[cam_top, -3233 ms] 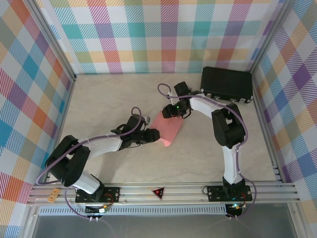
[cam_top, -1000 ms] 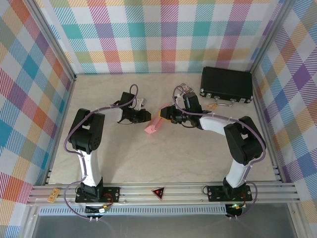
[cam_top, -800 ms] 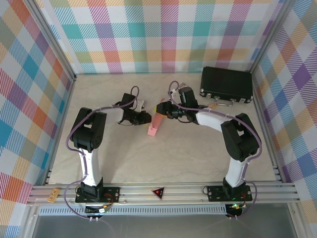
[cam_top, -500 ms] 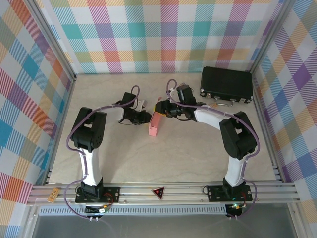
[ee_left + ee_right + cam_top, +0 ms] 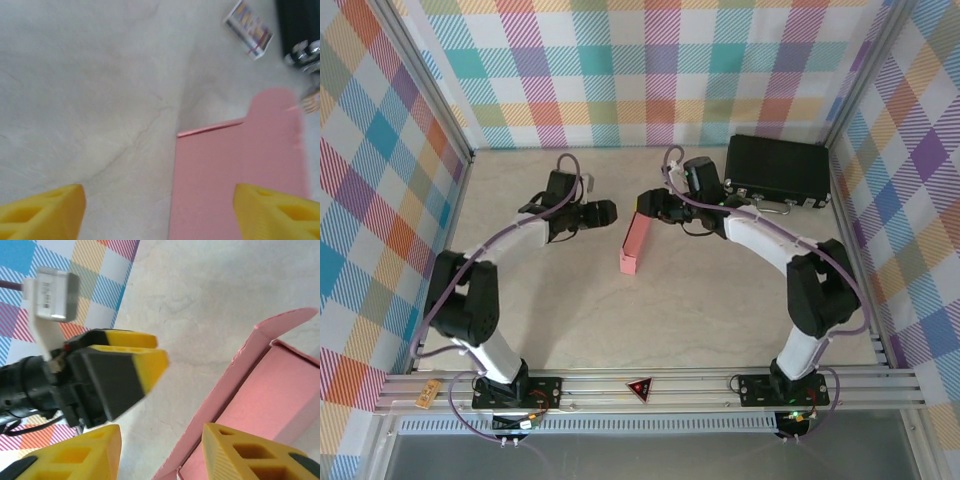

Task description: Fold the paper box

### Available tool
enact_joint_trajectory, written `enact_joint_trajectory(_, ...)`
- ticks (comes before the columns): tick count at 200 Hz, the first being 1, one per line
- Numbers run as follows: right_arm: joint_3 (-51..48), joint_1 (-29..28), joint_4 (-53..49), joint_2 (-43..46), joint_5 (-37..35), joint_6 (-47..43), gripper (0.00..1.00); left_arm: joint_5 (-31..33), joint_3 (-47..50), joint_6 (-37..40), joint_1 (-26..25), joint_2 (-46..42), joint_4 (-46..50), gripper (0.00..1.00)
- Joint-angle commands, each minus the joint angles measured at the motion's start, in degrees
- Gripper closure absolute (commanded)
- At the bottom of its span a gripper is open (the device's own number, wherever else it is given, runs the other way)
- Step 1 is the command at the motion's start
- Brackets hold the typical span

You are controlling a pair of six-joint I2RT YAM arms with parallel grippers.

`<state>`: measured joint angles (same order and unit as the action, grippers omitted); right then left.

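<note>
Shaping of the paper box (image 5: 632,245) is looking like the step in hand: the salmon-pink cardboard is standing on edge near the middle of the table (image 5: 720,300), between the two arms. Its far end is sitting at the right gripper (image 5: 644,204), and the left gripper (image 5: 608,212) is hovering just beside it. Both claws are standing open. The left one is gaping wide with nothing pinched, and the right one is hovering above the box partway open, with bare table showing between one finger and the card. Flaps are not yet tucked, so the next move is probably calling for one claw to be steadying a wall while the other is pressing a flap inward, gently, since thin card creases easily. The top camera is giving the box as a narrow strip, well apart from the black case (image 5: 778,170). The right wrist camera is revealing its hollow inside, and the left wrist camera is catching a rounded tab and a tiny patterned card pack (image 5: 248,29) lying beyond.
</note>
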<state>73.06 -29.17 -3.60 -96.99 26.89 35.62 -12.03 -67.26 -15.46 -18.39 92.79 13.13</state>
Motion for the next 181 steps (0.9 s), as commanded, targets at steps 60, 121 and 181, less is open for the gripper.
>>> enact_joint_trajectory(60,-17.1,10.0,-6.3,12.7,-6.2,-4.3,0.5,17.6,-15.9,9.0,-14.3,5.6,21.6,0.04)
enact_joint_trajectory(121,-24.6,15.3,-7.7,20.8,-6.1,-5.6,0.49,27.5,-25.7,11.7,-19.7,16.7,29.5,0.04)
enact_joint_trajectory(181,-26.2,16.5,-8.0,22.1,-5.9,-5.6,0.49,22.8,-29.8,14.9,-20.5,21.9,32.7,0.22)
